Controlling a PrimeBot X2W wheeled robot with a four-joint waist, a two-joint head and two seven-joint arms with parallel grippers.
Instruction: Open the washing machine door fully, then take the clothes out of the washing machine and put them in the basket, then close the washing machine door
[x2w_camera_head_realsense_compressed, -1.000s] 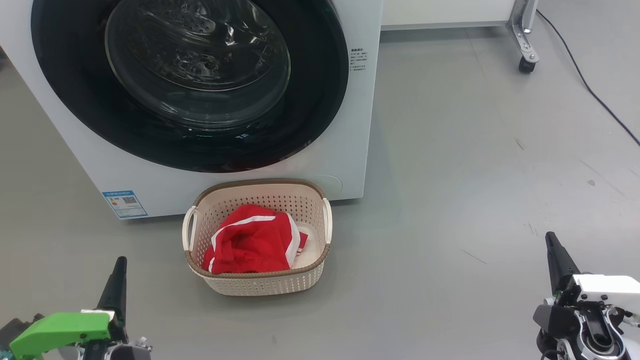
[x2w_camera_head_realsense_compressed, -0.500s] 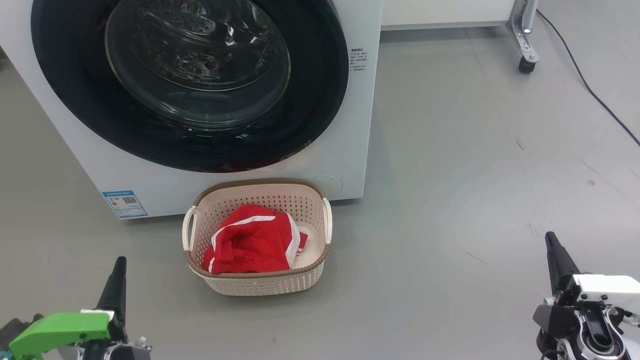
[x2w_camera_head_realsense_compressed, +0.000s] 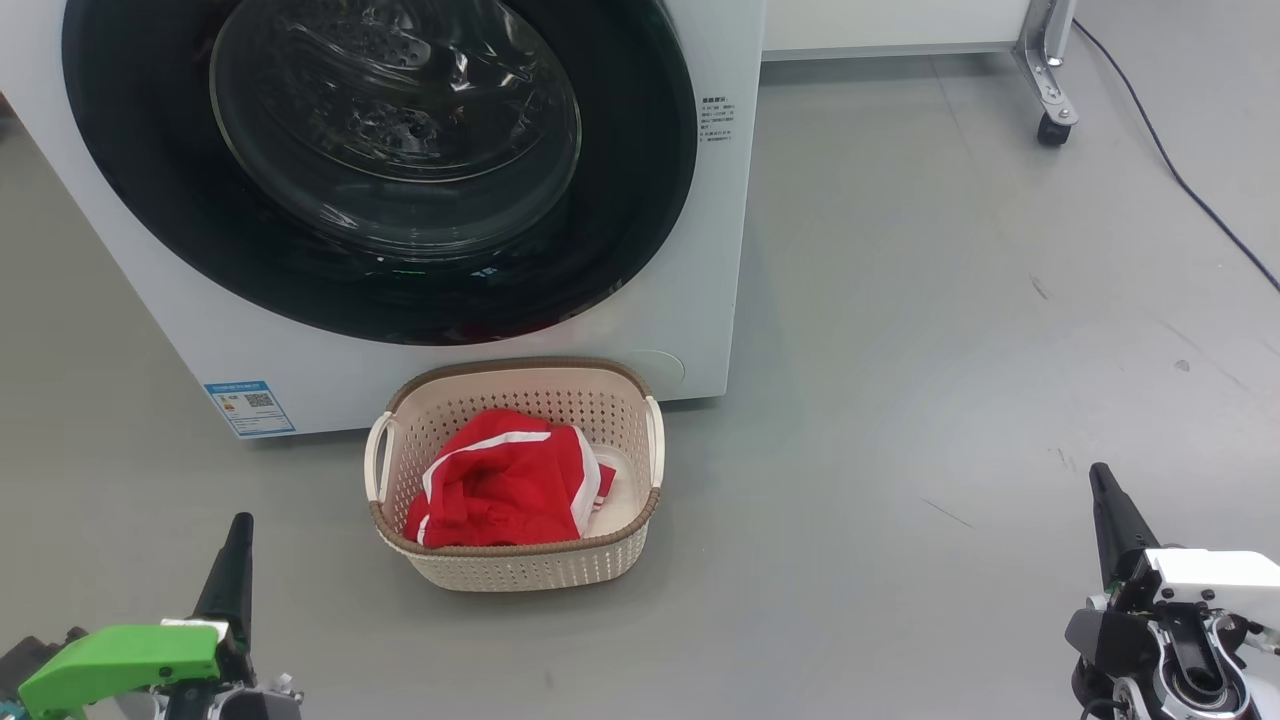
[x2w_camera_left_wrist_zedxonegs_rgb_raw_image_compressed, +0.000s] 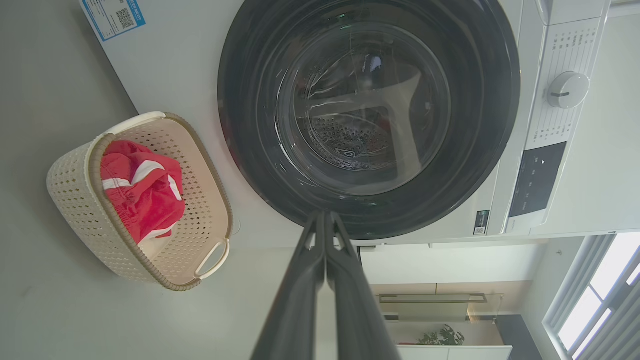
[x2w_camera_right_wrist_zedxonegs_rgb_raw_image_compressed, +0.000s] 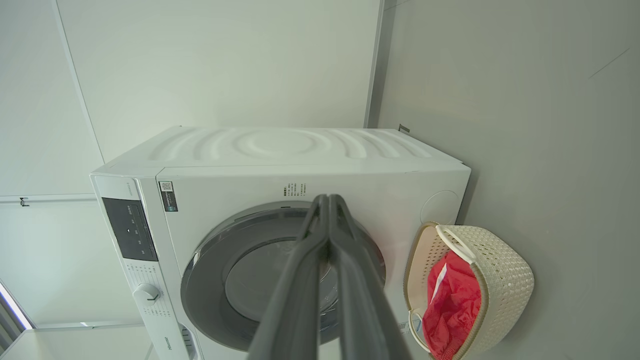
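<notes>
The washing machine (x2w_camera_head_realsense_compressed: 700, 300) stands white at the upper left, and the washing machine door (x2w_camera_head_realsense_compressed: 380, 170), black-rimmed with a glass bowl, lies flush against its front. Right before it on the floor sits the cream basket (x2w_camera_head_realsense_compressed: 520, 572), and the red and white clothes (x2w_camera_head_realsense_compressed: 500, 490) lie bundled inside. My left gripper (x2w_camera_head_realsense_compressed: 238, 530) is shut and empty at the lower left, well short of the basket. My right gripper (x2w_camera_head_realsense_compressed: 1100, 480) is shut and empty at the lower right. In the left wrist view the left gripper (x2w_camera_left_wrist_zedxonegs_rgb_raw_image_compressed: 324, 217) points at the door (x2w_camera_left_wrist_zedxonegs_rgb_raw_image_compressed: 370, 115), with the basket (x2w_camera_left_wrist_zedxonegs_rgb_raw_image_compressed: 75, 200) beside it.
A metal frame leg on a castor (x2w_camera_head_realsense_compressed: 1050, 100) stands at the upper right, and a black cable (x2w_camera_head_realsense_compressed: 1180, 180) runs across the grey floor behind it. The machine's control dial (x2w_camera_left_wrist_zedxonegs_rgb_raw_image_compressed: 565, 90) sits beside the door. Open floor lies between both grippers and the basket.
</notes>
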